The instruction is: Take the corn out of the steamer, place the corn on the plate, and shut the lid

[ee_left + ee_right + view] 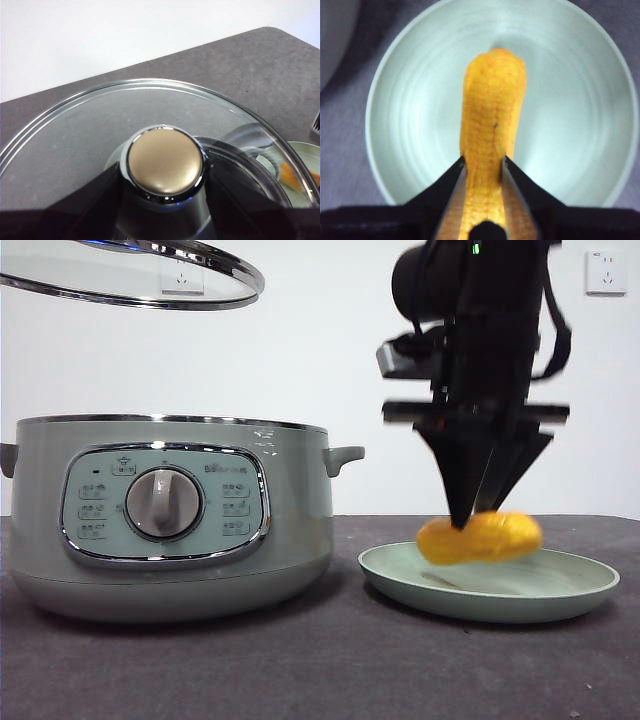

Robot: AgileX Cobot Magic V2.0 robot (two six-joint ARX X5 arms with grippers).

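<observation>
Your left gripper is clamped on the knob of the lid, one jaw on each side of it, and it holds the glass dome high above the steamer, tilted a little and well clear of the chrome rim. Through the glass in the left wrist view you can make out the pot's opening underneath, so the lid hangs roughly over where it must go.

Moving right, your right gripper pinches the corn near its middle, jaws closed on the cob. The corn's long axis runs straight between the jaws, and in the front view it lies nearly level, side to side, over the middle of the plate. It looks just above the plate's floor, though you cannot tell from here whether it touches.

That gap is what your next move turns on: the plate is directly beneath the cob, so a short descent and a release should lay it flat. Expect some rolling, since it is round.
</observation>
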